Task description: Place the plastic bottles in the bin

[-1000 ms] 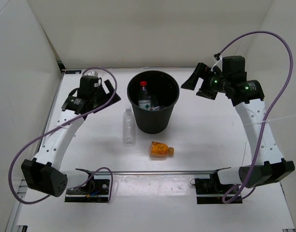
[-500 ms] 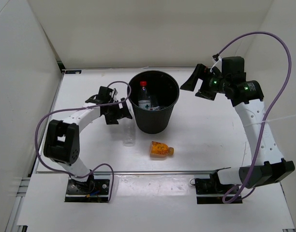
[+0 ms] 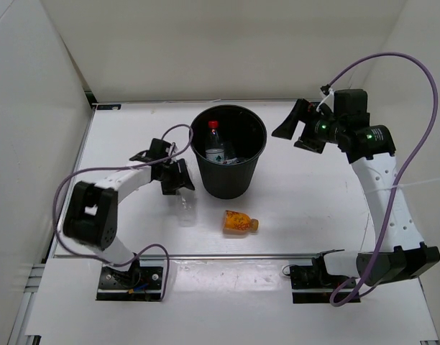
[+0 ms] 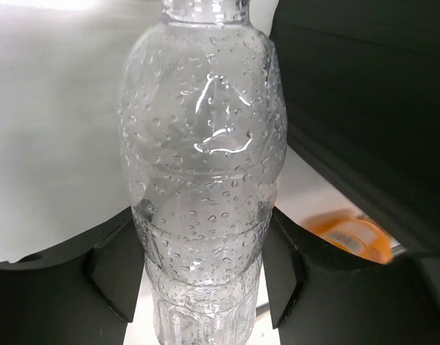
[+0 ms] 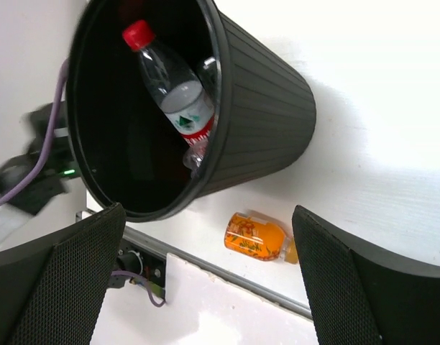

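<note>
Lying at centre left of the top view, just left of the bin, the clear bottle sits between the left gripper fingers, which seem to press both its sides. The right gripper, at upper right, gapes wide and holds nothing. A red-capped bottle leans inside the bin; the orange bottle lies just below it.

bin: black, ribbed | squat bottle: orange | wet bottle: clear, droplet-speckled | capped bottle: clear, red cap
</note>
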### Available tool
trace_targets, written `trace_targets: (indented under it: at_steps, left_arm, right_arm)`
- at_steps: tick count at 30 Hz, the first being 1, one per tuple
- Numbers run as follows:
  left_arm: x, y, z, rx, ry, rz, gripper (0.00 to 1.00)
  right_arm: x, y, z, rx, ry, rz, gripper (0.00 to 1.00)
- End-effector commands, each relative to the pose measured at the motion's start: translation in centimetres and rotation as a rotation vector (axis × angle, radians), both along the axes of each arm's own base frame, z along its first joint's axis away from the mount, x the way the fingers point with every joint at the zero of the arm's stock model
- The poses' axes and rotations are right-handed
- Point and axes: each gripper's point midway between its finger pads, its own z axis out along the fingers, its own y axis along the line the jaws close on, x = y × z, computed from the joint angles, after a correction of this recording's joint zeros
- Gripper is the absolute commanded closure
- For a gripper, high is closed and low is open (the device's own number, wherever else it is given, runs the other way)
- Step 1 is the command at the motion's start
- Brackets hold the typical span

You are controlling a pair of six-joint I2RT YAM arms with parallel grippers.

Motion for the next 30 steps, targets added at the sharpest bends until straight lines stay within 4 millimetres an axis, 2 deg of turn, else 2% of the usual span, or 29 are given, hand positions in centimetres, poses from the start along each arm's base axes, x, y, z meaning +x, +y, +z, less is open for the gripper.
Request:
trace_targets:
  at_steps: [1, 2, 5, 6, 7, 8, 9, 10, 11, 12, 13, 14, 15, 16, 17, 19, 20, 21, 22, 24, 25, 26, 28, 29, 30]
  left_arm:
    - [1.7, 2.6, 7.1, -0.004, -0.19, 0.148, 0.35]
    - [2.3, 3.4, 11.1, -0.009, -0.279, 0.188, 0.35]
    - [3.5, 5.0, 17.9, 0.006, -0.417, 0.263, 0.34]
    - [4.3, 5.2, 22.6, -0.011, -0.498, 0.28, 0.34]
    - [4.6, 5.3, 25.2, -0.02, -0.548, 0.291, 0.32]
    - [5.4, 4.9, 27.3, -0.043, -0.588, 0.288, 0.31]
    - [6.0, 4.5, 31.9, -0.09, -0.682, 0.284, 0.31]
    - [6.5, 4.1, 33.6, -0.117, -0.711, 0.271, 0.29]
    - [7.2, 1.9, 33.7, -0.156, -0.69, 0.206, 0.27]
    - [7.6, 0.7, 36.7, -0.197, -0.746, 0.177, 0.27]
    - [8.1, -0.5, 37.0, -0.201, -0.753, 0.147, 0.27]
    - [7.9, -2.8, 36.9, -0.214, -0.748, 0.09, 0.27]
    - [9.0, -4.2, 36.1, -0.205, -0.731, 0.075, 0.27]
    - [9.1, -5.4, 35.5, -0.202, -0.719, 0.057, 0.26]
    - [8.5, -7.7, 35.0, -0.211, -0.706, 0.011, 0.26]
    - [8.6, -10.2, 33.0, -0.194, -0.67, -0.041, 0.21]
    - [8.5, -11.0, 32.7, -0.182, -0.674, -0.058, 0.17]
    - [7.6, -12.4, 31.6, -0.172, -0.646, -0.09, 0.12]
    - [7.6, -12.5, 31.3, -0.139, -0.634, -0.081, 0.0]
    - [7.0, -12.2, 32.1, -0.105, -0.639, -0.064, 0.0]
    - [6.9, -11.1, 32.9, -0.068, -0.648, -0.03, 0.0]
    - [6.9, -10.1, 33.6, -0.056, -0.663, -0.016, 0.0]
    - [7.3, -7.3, 34.9, -0.045, -0.688, 0.046, 0.0]
    - [6.4, -5.7, 35.1, -0.049, -0.69, 0.062, 0.0]
    - [6.9, -3.8, 35.2, -0.048, -0.699, 0.117, 0.0]
  right_arm:
    - [-0.7, -0.8, -0.3, -0.015, -0.013, -0.007, 0.0]
    - [-0.7, -0.9, -0.8, -0.022, -0.004, -0.015, 0.0]
    - [-1.5, -1.1, -2.5, -0.03, 0.035, -0.014, 0.0]
    - [-2.1, -1.2, -2.7, -0.036, 0.027, -0.009, 0.0]
    - [-2.6, -1.3, -4.2, -0.044, 0.066, -0.008, 0.0]
    - [-2.9, -1.4, -5.0, -0.047, 0.083, -0.008, 0.0]
    - [-3.6, -1.5, -5.5, -0.048, 0.089, -0.008, 0.0]
    - [-4.0, -1.6, -6.3, -0.052, 0.108, -0.008, 0.0]
    - [-4.7, -1.8, -7.9, -0.064, 0.133, -0.002, 0.0]
    - [-4.9, -1.8, -8.6, -0.066, 0.141, -0.001, 0.0]
    - [-5.1, -1.9, -9.5, -0.07, 0.165, -0.001, 0.0]
    - [-5.3, -1.9, -9.8, -0.07, 0.164, -0.001, 0.0]
    - [-5.5, -2.0, -10.9, -0.074, 0.185, -0.001, 0.0]
    - [-5.6, -2.0, -11.4, -0.083, 0.191, 0.006, 0.0]
    - [-5.5, -2.0, -11.6, -0.083, 0.19, 0.006, 0.0]
    - [-5.5, -2.1, -11.6, -0.088, 0.171, 0.015, 0.0]
    - [-5.6, -2.0, -11.9, -0.089, 0.169, 0.028, 0.0]
    - [-5.6, -1.9, -12.3, -0.09, 0.169, 0.042, 0.0]
    - [-5.7, -1.3, -12.1, -0.068, 0.155, 0.078, 0.0]
    - [-6.5, -0.3, -12.0, -0.042, 0.108, 0.172, 0.0]
    - [-6.8, 0.6, -11.3, -0.019, 0.055, 0.224, 0.0]
    - [-6.9, 0.8, -11.4, -0.026, 0.043, 0.23, 0.0]
    - [-8.0, 1.7, -12.9, -0.061, 0.019, 0.294, 0.0]
    - [-7.9, 2.3, -12.2, -0.068, -0.081, 0.319, 0.0]
    - [-8.6, 3.3, -12.5, -0.105, -0.162, 0.396, 0.0]
